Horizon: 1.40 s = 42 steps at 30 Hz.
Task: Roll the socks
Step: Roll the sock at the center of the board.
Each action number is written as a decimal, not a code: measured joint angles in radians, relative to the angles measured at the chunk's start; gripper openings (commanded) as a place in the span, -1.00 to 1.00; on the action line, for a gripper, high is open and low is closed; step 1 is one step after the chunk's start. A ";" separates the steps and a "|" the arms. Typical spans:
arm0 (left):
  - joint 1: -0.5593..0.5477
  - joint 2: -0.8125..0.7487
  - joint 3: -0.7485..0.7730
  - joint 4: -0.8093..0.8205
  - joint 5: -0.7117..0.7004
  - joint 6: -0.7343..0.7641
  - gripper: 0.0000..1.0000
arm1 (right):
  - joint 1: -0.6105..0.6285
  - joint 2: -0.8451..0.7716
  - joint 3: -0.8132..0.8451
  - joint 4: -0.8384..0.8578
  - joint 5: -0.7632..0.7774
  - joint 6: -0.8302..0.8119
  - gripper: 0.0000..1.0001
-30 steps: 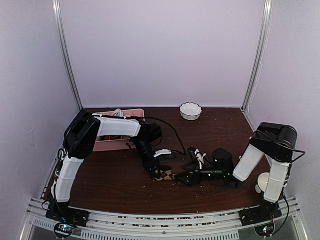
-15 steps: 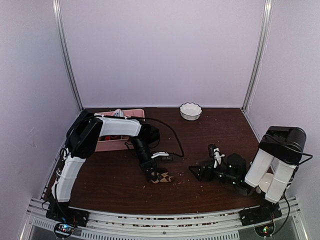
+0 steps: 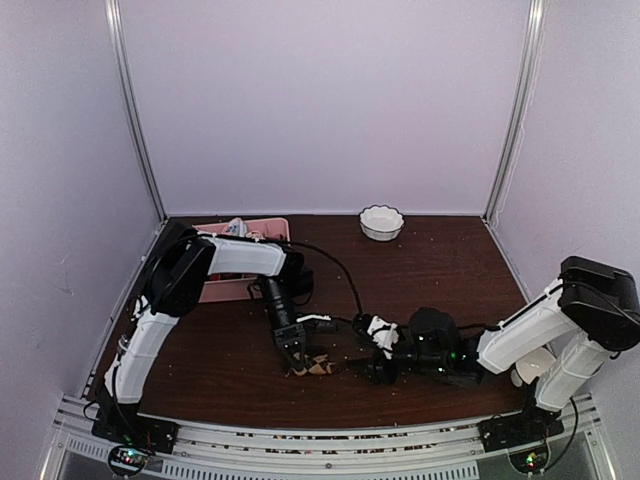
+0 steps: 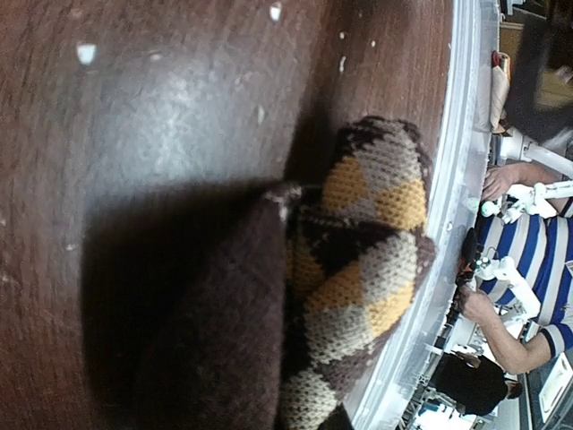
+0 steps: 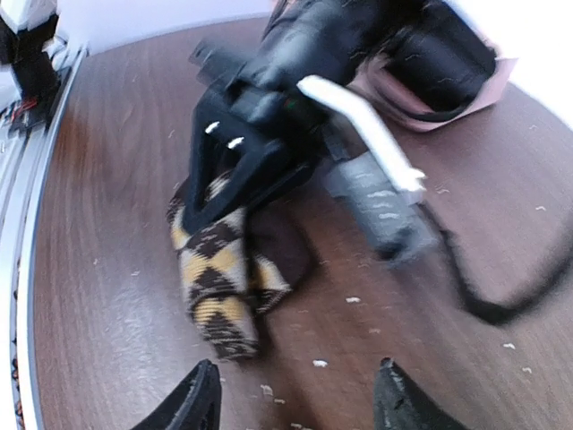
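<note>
A dark brown sock with tan argyle diamonds (image 3: 312,366) lies folded over in a thick bundle on the brown table (image 3: 200,370), near its front edge. My left gripper (image 3: 297,352) comes down on it from above. In the right wrist view its black fingers (image 5: 215,170) are clamped on the top of the sock (image 5: 215,287). In the left wrist view the sock (image 4: 358,269) takes up the lower middle of the picture and the fingers are hidden. My right gripper (image 3: 374,368) lies low just right of the sock, pointing at it. Its jaws (image 5: 295,403) are open with only table between them.
A pink divided tray (image 3: 255,226) stands at the back left behind the left arm. A white bowl (image 3: 381,222) sits at the back centre. A black cable (image 5: 501,305) trails from the left wrist. Pale crumbs dot the table. The metal front rail (image 3: 320,440) runs close by.
My right arm, drawn back to the right half a second ago, has come in low and left toward the sock. The left gripper has shifted slightly nearer with the sock.
</note>
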 measured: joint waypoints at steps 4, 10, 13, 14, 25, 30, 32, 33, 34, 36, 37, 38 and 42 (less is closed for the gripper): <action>0.000 0.016 0.020 -0.028 0.000 -0.002 -1.00 | 0.095 0.069 0.134 -0.170 0.006 -0.144 -0.10; 0.000 0.023 0.032 -0.038 -0.002 -0.012 -1.00 | 0.147 0.118 0.261 -0.283 0.016 -0.288 -0.24; 0.000 0.026 0.038 -0.045 -0.003 -0.012 -1.00 | 0.147 0.167 0.313 -0.316 0.022 -0.331 -0.26; 0.000 0.026 0.038 -0.045 -0.003 -0.012 -1.00 | 0.147 0.187 0.328 -0.330 0.024 -0.347 -0.28; 0.000 0.029 0.039 -0.051 -0.003 -0.012 -1.00 | 0.148 0.267 0.402 -0.360 0.113 -0.432 -0.32; 0.000 0.028 0.038 -0.050 -0.003 -0.011 -0.81 | 0.148 0.280 0.408 -0.370 0.124 -0.439 -0.49; 0.000 0.025 0.034 -0.049 -0.004 -0.011 -0.47 | 0.148 0.284 0.411 -0.370 0.123 -0.433 -0.57; 0.001 0.021 0.028 -0.045 -0.003 -0.006 -0.36 | 0.148 0.287 0.413 -0.370 0.122 -0.426 -0.63; 0.001 0.010 0.018 -0.047 0.003 -0.003 -0.25 | 0.147 0.291 0.416 -0.369 0.120 -0.418 -0.66; 0.002 -0.037 -0.027 -0.017 -0.015 -0.008 -0.13 | 0.143 0.303 0.428 -0.363 0.110 -0.397 -0.70; -0.001 -0.064 -0.051 0.007 -0.034 -0.010 -0.11 | 0.139 0.312 0.436 -0.361 0.099 -0.381 -0.72; -0.002 -0.103 -0.087 0.046 -0.059 -0.014 -0.09 | 0.134 0.320 0.442 -0.359 0.088 -0.364 -0.74; 0.006 -0.229 -0.206 0.213 -0.158 -0.013 -0.03 | 0.110 0.340 0.455 -0.346 0.037 -0.305 -0.81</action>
